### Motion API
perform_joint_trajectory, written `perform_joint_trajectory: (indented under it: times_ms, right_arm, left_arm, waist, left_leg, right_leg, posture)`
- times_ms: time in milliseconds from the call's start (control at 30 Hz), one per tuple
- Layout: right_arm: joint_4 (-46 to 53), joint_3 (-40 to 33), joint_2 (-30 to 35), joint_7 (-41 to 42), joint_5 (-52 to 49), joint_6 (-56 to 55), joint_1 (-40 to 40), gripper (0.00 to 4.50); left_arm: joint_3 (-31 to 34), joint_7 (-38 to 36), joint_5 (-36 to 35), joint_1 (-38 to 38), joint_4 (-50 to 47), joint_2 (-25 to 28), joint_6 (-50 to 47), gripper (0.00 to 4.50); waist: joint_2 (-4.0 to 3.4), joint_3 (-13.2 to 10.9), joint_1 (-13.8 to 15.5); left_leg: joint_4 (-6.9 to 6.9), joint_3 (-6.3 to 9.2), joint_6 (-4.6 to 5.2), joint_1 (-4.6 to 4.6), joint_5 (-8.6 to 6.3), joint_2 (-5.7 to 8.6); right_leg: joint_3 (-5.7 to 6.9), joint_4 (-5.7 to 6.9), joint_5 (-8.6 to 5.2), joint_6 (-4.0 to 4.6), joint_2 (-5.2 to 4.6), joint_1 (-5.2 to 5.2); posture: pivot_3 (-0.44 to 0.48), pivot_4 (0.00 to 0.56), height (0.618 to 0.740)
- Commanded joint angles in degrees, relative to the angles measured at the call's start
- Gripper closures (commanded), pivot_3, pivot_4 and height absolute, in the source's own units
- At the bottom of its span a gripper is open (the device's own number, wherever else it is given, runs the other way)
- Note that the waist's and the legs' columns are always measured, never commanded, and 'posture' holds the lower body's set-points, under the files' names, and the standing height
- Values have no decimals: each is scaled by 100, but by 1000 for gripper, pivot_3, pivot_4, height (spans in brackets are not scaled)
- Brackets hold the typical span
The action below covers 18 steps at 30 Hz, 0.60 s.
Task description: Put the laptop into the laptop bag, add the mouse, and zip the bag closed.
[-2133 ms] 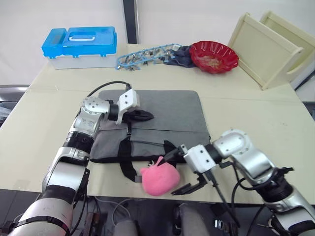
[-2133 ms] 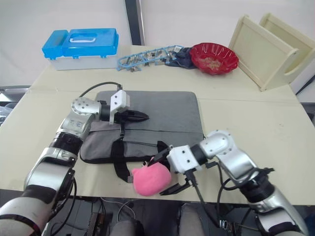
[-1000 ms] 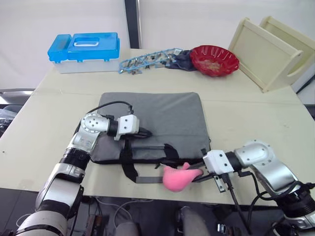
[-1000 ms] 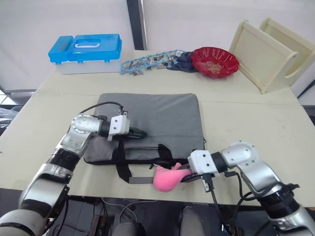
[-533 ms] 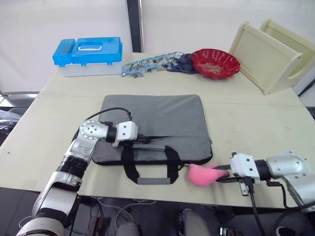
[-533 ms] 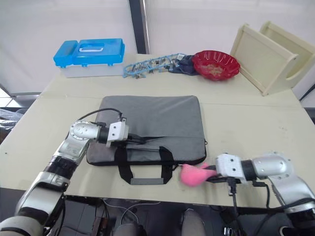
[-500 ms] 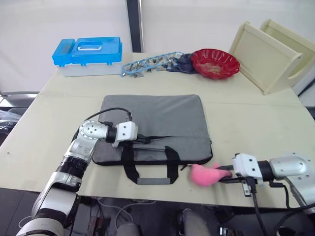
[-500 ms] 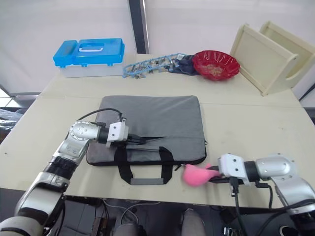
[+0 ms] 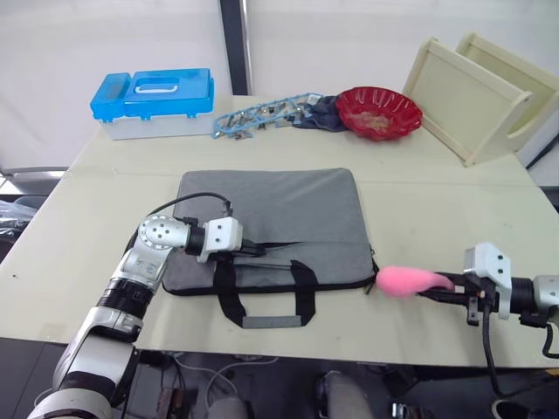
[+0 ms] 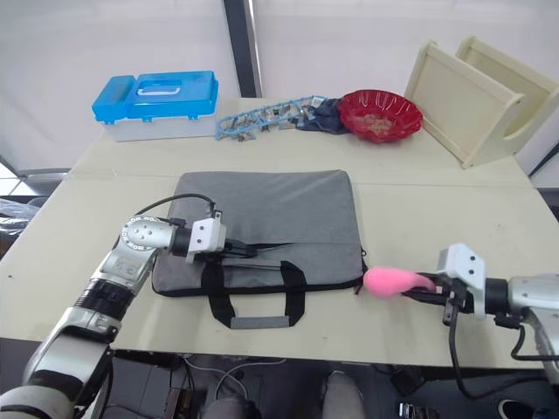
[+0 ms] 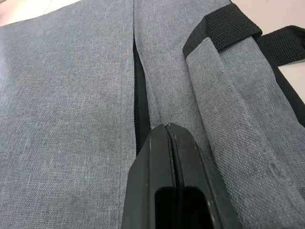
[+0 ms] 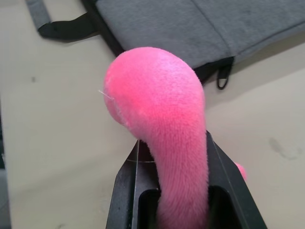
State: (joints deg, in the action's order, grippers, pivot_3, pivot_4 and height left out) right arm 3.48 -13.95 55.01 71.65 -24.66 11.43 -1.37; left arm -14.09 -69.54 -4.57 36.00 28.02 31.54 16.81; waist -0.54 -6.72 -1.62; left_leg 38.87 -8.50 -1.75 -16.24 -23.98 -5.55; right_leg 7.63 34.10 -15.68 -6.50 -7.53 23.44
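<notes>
the table [image 9: 454, 209] is spread under both pincers. the laptop bag [image 9: 288, 214] is laid flat on it, directly beneath the left gripper [image 9: 255, 250] and well off to the side of the right gripper [image 9: 437, 291], with its strap handles [image 9: 262, 297] trailed toward the table's near edge, just past the left gripper. the left gripper is rested on the bag's grey fabric, its two black fingers [image 11: 174, 191] pressed together with no gap, their tips set on or just beside the black zipper line [image 11: 141, 109]; whether the zipper pull is caught between them cannot be told. the pink fuzzy object [image 9: 406, 280] is clamped between the right gripper's fingers [image 12: 228, 183] and is stretched out ahead of them toward the bag's near corner, close to it.
</notes>
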Motion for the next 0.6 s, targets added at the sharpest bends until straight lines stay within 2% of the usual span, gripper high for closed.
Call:
perform_joint_trajectory:
  times_ms: [33, 300, 400, 600]
  right_arm:
    - [-226, -211, -78, -255, -233, 333, 426, 4349]
    - [-654, 163, -494, -656, -180, 919, 1509, 4349]
    - [-797, 340, -622, -745, -34, 879, 1722, 4349]
    - [-1334, 640, -1276, -1213, 232, 686, 2307, 4349]
  left_arm:
    - [-620, -413, 597, -515, 582, 136, -187, 4500]
    - [-648, -513, 568, -584, 473, 164, -227, 4500]
    - [-646, -532, 556, -614, 429, 172, -248, 4500]
    - [-639, -542, 530, -618, 365, 180, -294, 4500]
  waist:
    - [-1, 0, -8]
    - [-26, 6, -9]
    - [-34, 9, -9]
    - [-53, 18, -31]
  left_leg:
    - [0, 0, 0, 0, 0, 0]
    - [1, -5, 1, 0, 0, 0]
    - [1, -5, 1, -1, 0, 1]
    - [0, -7, 1, 0, 0, 0]
  right_leg:
    - [0, 0, 0, 0, 0, 0]
    - [-3, 5, 0, 0, 0, 3]
    - [-2, 13, 0, 0, -1, 4]
    - [-2, 30, 0, -1, 0, 5]
  posture:
    - [0, 150, 740]
    - [0, 150, 740]
    - [0, 150, 740]
    - [0, 150, 740]
